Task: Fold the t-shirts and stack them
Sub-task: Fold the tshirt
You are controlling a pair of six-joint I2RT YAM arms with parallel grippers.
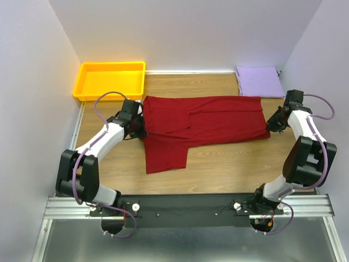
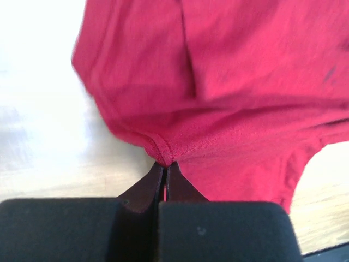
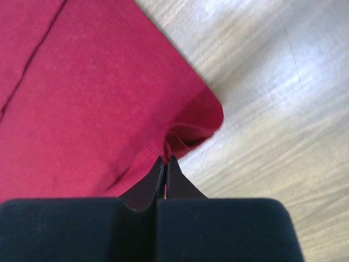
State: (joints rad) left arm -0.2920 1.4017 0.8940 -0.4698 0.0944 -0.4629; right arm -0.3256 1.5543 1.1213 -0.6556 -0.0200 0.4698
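Observation:
A deep red t-shirt (image 1: 207, 123) lies spread sideways across the wooden table (image 1: 218, 164), one sleeve hanging toward the near side. My left gripper (image 1: 139, 126) is at its left end, shut on a pinch of its edge (image 2: 163, 155). At the right end, my right gripper (image 1: 271, 124) is shut on the shirt's hem (image 3: 166, 150). The left wrist view shows the cloth lifted into a fold above the fingers (image 2: 144, 188). A pale lavender t-shirt (image 1: 259, 82) lies folded at the back right corner, apart from both grippers.
A yellow-orange plastic tray (image 1: 112, 79) stands at the back left, just behind the left gripper. White walls close the table on three sides. A black rail (image 1: 185, 204) carries both arm bases at the near edge.

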